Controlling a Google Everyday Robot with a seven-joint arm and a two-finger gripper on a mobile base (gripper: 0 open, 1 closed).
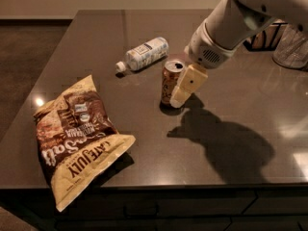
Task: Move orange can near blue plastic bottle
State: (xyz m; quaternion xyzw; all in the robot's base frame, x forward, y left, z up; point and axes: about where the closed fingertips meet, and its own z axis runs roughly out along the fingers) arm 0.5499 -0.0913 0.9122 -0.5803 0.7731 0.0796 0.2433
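Observation:
The orange can [169, 82] stands upright near the middle of the dark table [250, 109], silver top showing. The blue plastic bottle [143, 54] lies on its side just behind and left of the can, white cap pointing left, a short gap between them. My gripper [179, 98] reaches down from the upper right on the white arm and sits right against the can's right side, overlapping it in the camera view. Part of the can's right side is hidden behind it.
A large brown and yellow chip bag [77, 134] lies at the front left near the table edge. A clear container [291, 46] and a dark object [262, 38] stand at the back right. The arm's shadow falls on the table right of the can.

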